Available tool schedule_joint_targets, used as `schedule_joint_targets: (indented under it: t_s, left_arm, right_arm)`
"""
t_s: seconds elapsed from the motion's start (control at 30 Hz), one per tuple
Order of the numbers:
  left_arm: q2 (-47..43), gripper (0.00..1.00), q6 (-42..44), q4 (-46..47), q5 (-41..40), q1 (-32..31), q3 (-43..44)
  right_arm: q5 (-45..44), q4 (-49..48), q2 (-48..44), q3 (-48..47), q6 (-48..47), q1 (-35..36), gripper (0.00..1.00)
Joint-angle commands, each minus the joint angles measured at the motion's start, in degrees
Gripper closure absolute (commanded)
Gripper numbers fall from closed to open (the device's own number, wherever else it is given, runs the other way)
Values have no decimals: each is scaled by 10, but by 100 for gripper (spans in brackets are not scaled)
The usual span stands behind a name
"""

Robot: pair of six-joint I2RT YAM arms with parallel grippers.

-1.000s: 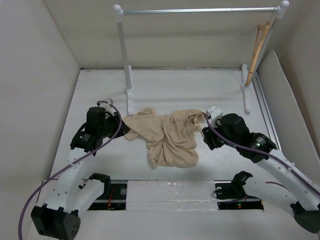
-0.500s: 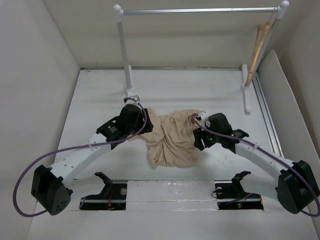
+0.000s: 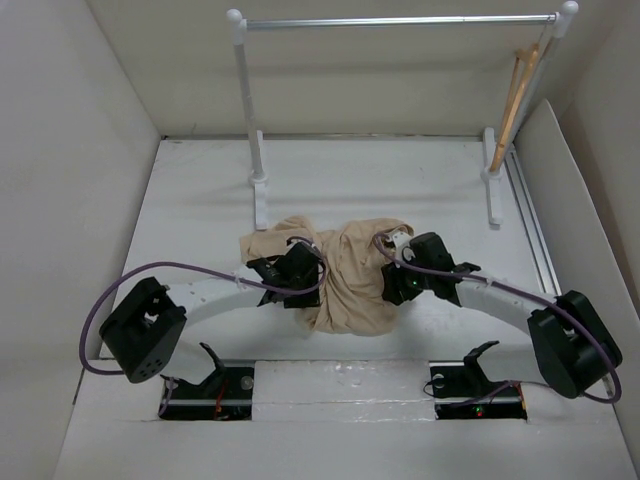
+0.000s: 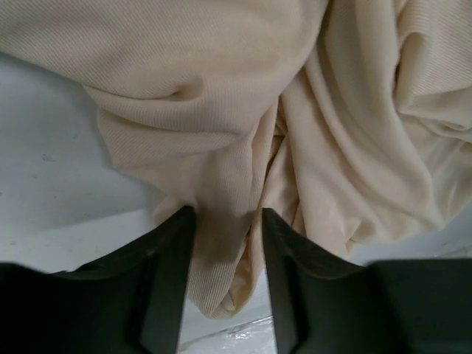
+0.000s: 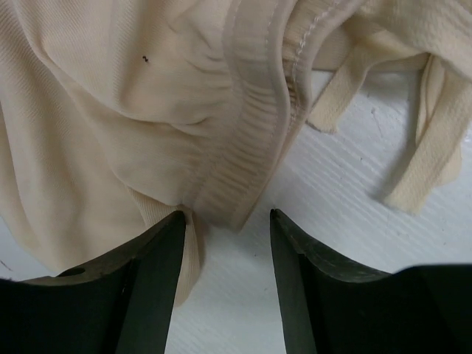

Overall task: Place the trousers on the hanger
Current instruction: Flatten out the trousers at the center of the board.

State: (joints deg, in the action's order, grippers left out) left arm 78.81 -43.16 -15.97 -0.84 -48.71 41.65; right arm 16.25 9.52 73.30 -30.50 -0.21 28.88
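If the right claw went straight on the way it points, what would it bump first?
Probably the trousers: their gathered waistband lies right ahead of the right claw, already reaching in between its open jaws.

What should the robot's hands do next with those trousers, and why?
Probably close the right hand on the waistband of the trousers: the band lies between its open fingers, not pinched yet. The left hand has a fold between its fingers, and the hanger hangs far off on the rack.

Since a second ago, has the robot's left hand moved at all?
Yes. The left hand swung rightward. It was left of the rack's left post, and it is now right of that post, down on the trousers.
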Motion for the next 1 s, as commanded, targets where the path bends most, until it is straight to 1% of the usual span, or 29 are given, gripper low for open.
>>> schedule_joint_targets:
  t_s: [0.0,0.03,0.07,0.1,0.17,0.2,0.23,0.3,0.33,0.37,0.4,0.47,0.5,0.57,0.6,0.63,0.67,0.7,0.73,0.77,0.83,0.87,0.9,0.93,0.97]
  left_arm:
    - [9,65,-11,8,-13,0,5]
    - [15,73,-11,6,-17,0,5]
    - [18,77,-11,2,-22,0,7]
    - [19,85,-11,-6,-24,0,9]
    - [11,96,-11,-13,-32,0,12]
    - [5,100,-15,-19,-37,0,11]
    - [-8,100,-18,-20,-42,0,9]
    - [-24,100,-22,-22,-40,0,5]
    - [-36,100,-22,-26,-38,7,4]
    - [-44,100,-23,-33,-43,7,7]
    - [-51,100,-25,-44,-46,7,8]
    - [-76,100,-29,-57,-56,7,14]
    - [-85,100,-34,-71,-59,12,16]
    - [-114,100,-40,-84,-69,12,22]
    - [-123,100,-42,-98,-72,12,25]
    - [-143,100,-47,-105,-76,18,27]
    - [-153,100,-48,-112,-82,24,35]
    - [-163,100,-48,-131,-87,24,42]
    - [-184,100,-49,-142,-97,24,53]
    - [-195,100,-50,-157,-120,29,82]
    - [-222,100,-49,-211,-149,35,132]
    - [-232,100,-47,-230,-184,42,184]
    - [-240,100,-45,-264,-202,42,213]
    - [-257,100,-42,-279,-223,50,246]
    - [-265,100,-40,-295,-262,50,311]
  right_arm:
    - [19,-67,18,-11,-11,-2,45]
    - [19,-71,21,-11,-13,-2,45]
    - [15,-75,24,-11,-16,-2,45]
    - [13,-76,23,-11,-17,-2,43]
    - [12,-73,19,-14,-26,-2,39]
    - [10,-72,12,-15,-27,-2,37]
    - [9,-73,10,-15,-28,-2,38]
    - [21,-75,11,-18,-32,-2,44]
    - [29,-74,12,-25,-35,-2,44]
    - [40,-65,13,-30,-38,-2,44]
    - [47,-59,12,-34,-43,-2,40]
    - [58,-44,3,-39,-47,-2,37]
    - [59,-44,-4,-35,-48,-2,39]
    - [56,-57,-20,-22,-45,-2,50]
    - [55,-62,-22,-20,-44,-2,69]
    - [51,-66,-21,-18,-44,-2,81]
    - [48,-67,-11,-20,-44,-2,88]
    - [43,-64,-6,-27,-48,-2,100]
    - [41,-59,-2,-32,-51,-2,100]
    - [30,-28,-6,-42,-58,-2,100]
    - [16,24,-41,-81,-68,-2,100]
    - [-11,77,-72,-96,-74,6,100]
    - [-28,111,-140,-114,-76,12,100]
    - [-44,143,-173,-160,-77,12,100]
    - [-67,194,-205,-183,-74,19,100]
